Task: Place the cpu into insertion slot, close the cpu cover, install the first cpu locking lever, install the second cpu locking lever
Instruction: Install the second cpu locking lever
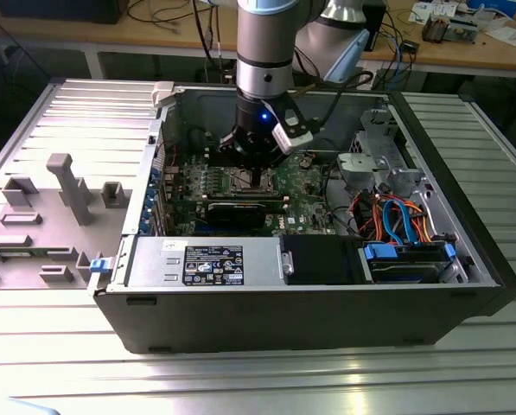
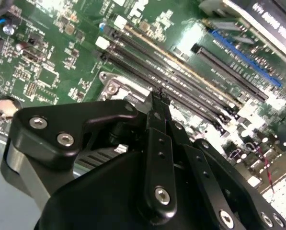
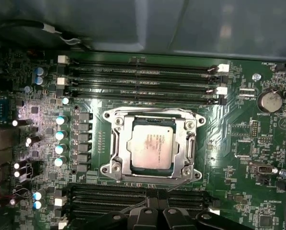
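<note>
So the arm's gripper (image 1: 256,154) is hanging down inside the open PC case (image 1: 327,320), right over the insertion slot (image 1: 251,181), and from the exterior view it blocks only part of the socket, so you catch some of the metal frame on both sides of the fingers. The first wrist view is way better: the cpu (image 3: 151,147) is sitting flat in the insertion slot (image 3: 115,168), with the cpu cover (image 3: 126,143) down around it as a silvery frame, or at least it looks closed from here. Black memory slots (image 3: 143,79) run on both sides of the socket, and there's a coin battery (image 3: 268,101) off to one side on the green motherboard (image 3: 238,143). In the second wrist view the fingers (image 2: 158,112) are pinched together with nothing between them, tips just above the board near the slots. The exterior view also gives you the power supply (image 1: 207,262), the bundle of orange and blue cables (image 1: 396,216), and the ribbed metal table (image 1: 240,380) the case sits on.
</note>
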Available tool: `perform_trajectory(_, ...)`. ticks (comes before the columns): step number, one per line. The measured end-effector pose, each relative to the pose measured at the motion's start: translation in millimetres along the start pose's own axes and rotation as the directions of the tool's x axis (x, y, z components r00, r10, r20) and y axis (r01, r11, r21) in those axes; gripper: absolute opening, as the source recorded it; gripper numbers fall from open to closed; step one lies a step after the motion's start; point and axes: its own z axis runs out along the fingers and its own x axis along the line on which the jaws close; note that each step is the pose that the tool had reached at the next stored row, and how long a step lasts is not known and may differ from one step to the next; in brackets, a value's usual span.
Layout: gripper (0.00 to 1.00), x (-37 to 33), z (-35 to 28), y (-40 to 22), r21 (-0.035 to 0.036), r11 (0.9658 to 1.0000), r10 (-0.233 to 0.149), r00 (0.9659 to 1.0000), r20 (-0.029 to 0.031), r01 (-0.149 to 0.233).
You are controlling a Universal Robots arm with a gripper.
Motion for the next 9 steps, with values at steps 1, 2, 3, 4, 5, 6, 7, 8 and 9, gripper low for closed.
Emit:
perform_trajectory(1, 0.11, 0.7, 0.1, -1.0, -0.0086, 1.0000, 0.000, 1.0000, 0.0005, 0.000)
perform_trajectory(2, 0.11, 1.3, 0.1, -1.5, -0.0224, 0.9997, 0.000, 1.0000, 0.0013, 0.000)
perform_trajectory(3, 0.11, 2.2, 0.2, -2.3, -0.0431, 0.9991, 0.000, 1.0000, 0.0027, 0.000)
perform_trajectory(4, 0.11, 2.9, 0.3, -3.2, -0.0530, 0.9986, 0.000, 1.0000, 0.0033, 0.000)
perform_trajectory(5, 0.11, 3.7, 0.6, -5.2, -0.0590, 0.9983, 0.000, 1.0000, 0.0036, 0.000)
perform_trajectory(6, 0.11, 4.2, 0.8, -7.3, -0.0608, 0.9981, 0.001, 1.0000, 0.0037, 0.000)
perform_trajectory(7, 0.11, 4.6, 1.1, -9.4, -0.0622, 0.9981, 0.000, 1.0000, 0.0038, 0.000)
perform_trajectory(8, 0.11, 5.2, 1.3, -11.8, -0.0635, 0.9980, 0.000, 1.0000, 0.0039, 0.000)
perform_trajectory(9, 0.11, 5.7, 1.5, -13.5, -0.0644, 0.9979, 0.000, 1.0000, 0.0039, 0.000)
